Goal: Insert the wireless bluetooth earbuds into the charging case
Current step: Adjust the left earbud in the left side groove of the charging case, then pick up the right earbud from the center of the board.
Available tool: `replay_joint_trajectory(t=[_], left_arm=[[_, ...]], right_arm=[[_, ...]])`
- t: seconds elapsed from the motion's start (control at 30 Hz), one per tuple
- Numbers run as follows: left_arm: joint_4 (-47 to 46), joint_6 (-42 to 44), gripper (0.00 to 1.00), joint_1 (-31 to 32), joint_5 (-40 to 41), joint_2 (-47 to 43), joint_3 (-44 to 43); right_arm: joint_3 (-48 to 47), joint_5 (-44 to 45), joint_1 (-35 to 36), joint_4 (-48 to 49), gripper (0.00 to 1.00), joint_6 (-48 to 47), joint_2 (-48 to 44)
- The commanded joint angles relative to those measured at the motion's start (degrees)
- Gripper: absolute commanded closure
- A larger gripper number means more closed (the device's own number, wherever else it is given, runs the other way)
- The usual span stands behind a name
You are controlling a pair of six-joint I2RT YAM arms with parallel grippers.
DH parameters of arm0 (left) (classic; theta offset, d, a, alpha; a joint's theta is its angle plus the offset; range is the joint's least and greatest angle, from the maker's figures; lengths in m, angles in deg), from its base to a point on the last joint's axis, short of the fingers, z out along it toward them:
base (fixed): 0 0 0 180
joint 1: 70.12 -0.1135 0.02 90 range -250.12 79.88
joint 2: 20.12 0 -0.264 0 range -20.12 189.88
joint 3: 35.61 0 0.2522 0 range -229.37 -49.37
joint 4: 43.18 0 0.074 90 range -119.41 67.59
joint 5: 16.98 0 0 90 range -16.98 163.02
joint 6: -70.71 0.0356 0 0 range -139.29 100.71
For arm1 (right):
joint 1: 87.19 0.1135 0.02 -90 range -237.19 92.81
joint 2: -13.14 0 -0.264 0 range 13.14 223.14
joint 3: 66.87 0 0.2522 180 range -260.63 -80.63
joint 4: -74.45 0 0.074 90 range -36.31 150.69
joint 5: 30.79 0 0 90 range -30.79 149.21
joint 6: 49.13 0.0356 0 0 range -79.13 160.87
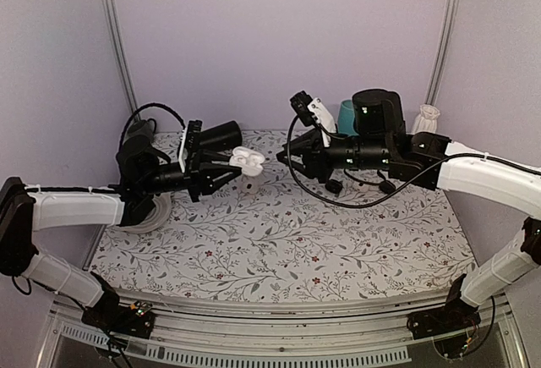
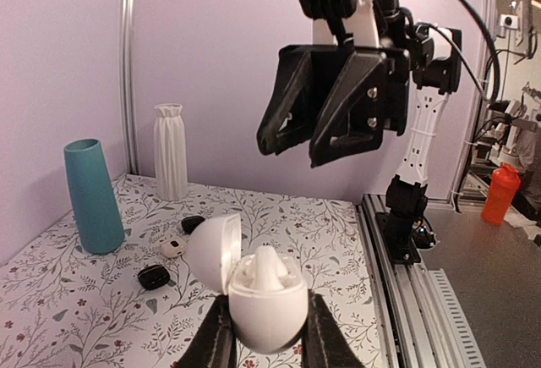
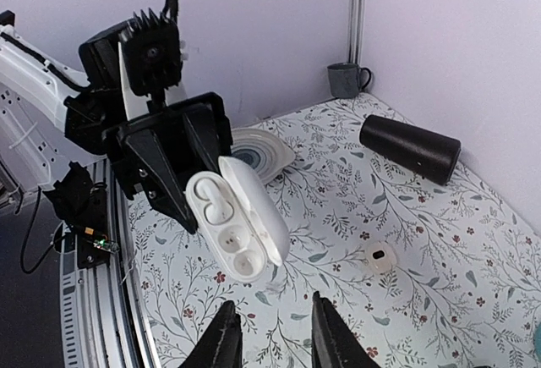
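Note:
My left gripper (image 1: 226, 168) is shut on the white charging case (image 1: 248, 161) and holds it above the table with the lid open. In the left wrist view the case (image 2: 266, 304) sits between my fingers, with one white earbud (image 2: 269, 268) seated inside. The right wrist view shows the case (image 3: 238, 226) with that earbud (image 3: 207, 203) in its upper slot and the lower slot empty. My right gripper (image 3: 275, 334) is open and empty, a short way from the case and facing it. A small white round piece with a dark centre (image 3: 379, 257) lies on the table below.
Two small black lumps (image 2: 154, 277) (image 2: 193, 224) lie on the table. A teal vase (image 2: 93, 194) and a white ribbed vase (image 2: 171, 152) stand at the back right. A black cylinder (image 3: 410, 148), a plate (image 3: 258, 152) and a mug (image 3: 345, 79) are on the left side.

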Motion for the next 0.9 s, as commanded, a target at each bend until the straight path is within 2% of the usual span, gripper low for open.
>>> replay_joint_trajectory(t=[0.0,0.2,0.43,0.87], left_arm=[[-0.7,0.8,1.0,-1.1,2.1,-1.6,0.1],[-0.1,1.1,1.0,-1.4,3.6,-2.7,0.1],[0.4,1.2,1.0,-1.7,4.9,-4.1,0.2],[1.3,0.9,1.0,-1.7,5.8,-5.7,0.9]], right_arm=[[4.1,1.7,-1.7,2.0,0.66,3.9,-2.0],[9.9,3.7,-2.9,3.4,0.48,6.5,-1.4],[13.0,2.3,-4.1,3.3,0.47,8.8,2.9],[8.5,-5.3,-6.5,-1.0,0.53,12.0,18.9]])
